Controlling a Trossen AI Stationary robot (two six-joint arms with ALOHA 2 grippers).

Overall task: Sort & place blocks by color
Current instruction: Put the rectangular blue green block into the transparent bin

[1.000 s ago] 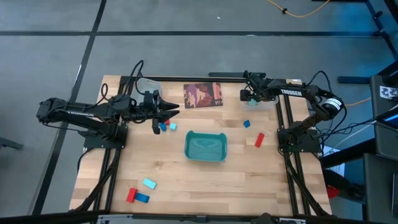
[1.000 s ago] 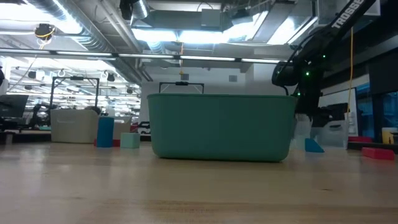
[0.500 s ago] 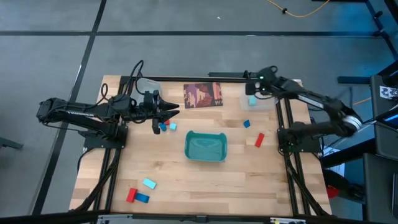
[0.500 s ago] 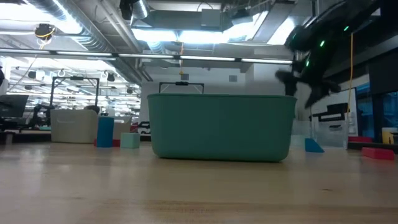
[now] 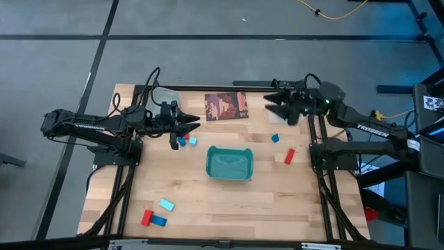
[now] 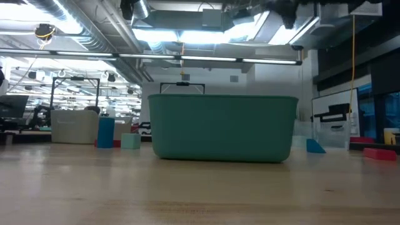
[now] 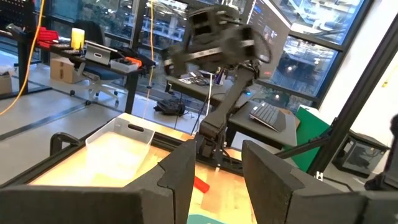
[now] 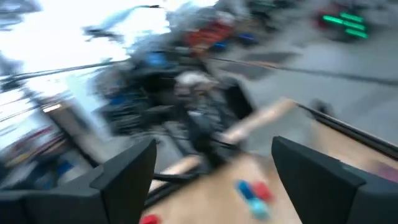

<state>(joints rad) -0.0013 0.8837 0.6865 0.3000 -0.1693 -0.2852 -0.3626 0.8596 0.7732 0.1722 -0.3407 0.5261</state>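
Small blocks lie flat on the wooden table. A blue and red pair (image 5: pixel 181 142) and a light cyan block (image 5: pixel 193 141) sit below my left gripper (image 5: pixel 195 123), which is open, level and pointing toward the table's right. A blue block (image 5: pixel 275 138) and a red block (image 5: pixel 289 156) lie right of the teal tray (image 5: pixel 229 165). A red (image 5: pixel 146 218), a blue (image 5: pixel 159 221) and a cyan block (image 5: pixel 166 205) lie near the near left corner. My right gripper (image 5: pixel 270 106) hangs open high over the far right, pointing toward the left.
The brownish-red printed card (image 5: pixel 227 106) lies at the far edge. A clear container (image 5: pixel 164 94) sits at the far left, and another (image 7: pixel 118 147) is under my right arm. The tray (image 6: pixel 222 128) fills the middle of the low view.
My right gripper has risen from just over the clear container at the far right, leaving the low view at its top. It has tipped from pointing down to roughly level, pointing toward the table's left. The left arm and the blocks by it have stayed put.
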